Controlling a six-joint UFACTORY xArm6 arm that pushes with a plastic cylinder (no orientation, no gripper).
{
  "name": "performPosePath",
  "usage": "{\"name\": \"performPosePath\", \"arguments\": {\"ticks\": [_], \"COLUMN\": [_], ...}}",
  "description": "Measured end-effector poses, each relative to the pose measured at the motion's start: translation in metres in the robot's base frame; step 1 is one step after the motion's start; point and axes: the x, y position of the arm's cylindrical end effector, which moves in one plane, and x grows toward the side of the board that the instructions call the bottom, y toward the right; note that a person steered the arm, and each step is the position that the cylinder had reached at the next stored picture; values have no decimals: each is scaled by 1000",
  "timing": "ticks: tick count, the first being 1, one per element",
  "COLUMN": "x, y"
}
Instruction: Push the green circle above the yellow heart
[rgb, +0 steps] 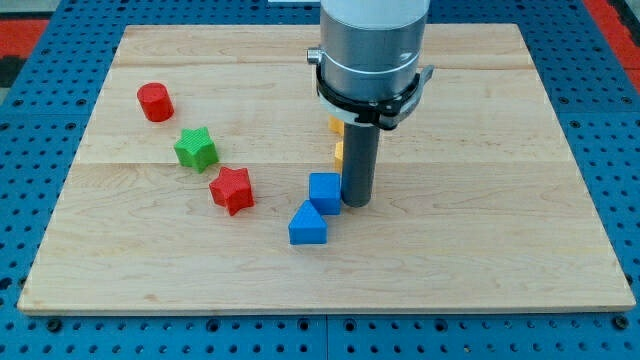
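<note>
Nearest the view's bottom, a blue block with a peaked, house-like top (308, 224) sits on the wooden board (480, 250), and a blue cube (325, 191) stands just above it, slightly toward the view's right, touching or nearly touching it. My tip (358, 203) rests on the board just right of the blue cube, right beside it; whether they touch cannot be told. This arm ends in a plain rod, so it has no pincer to stand apart or together. Left of the blue pair lies a red star (232, 189), then farther up and left a green star (196, 148), then a red cylinder (155, 102). Behind the rod, two yellow blocks (338, 152) peek out at its left edge, their shapes hidden. Whether a green circle lies hidden behind the arm cannot be told.
</note>
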Motion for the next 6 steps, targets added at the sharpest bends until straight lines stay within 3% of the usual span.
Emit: {"name": "performPosePath", "arguments": {"ticks": [1, 6], "x": [22, 25], "y": [35, 38]}}
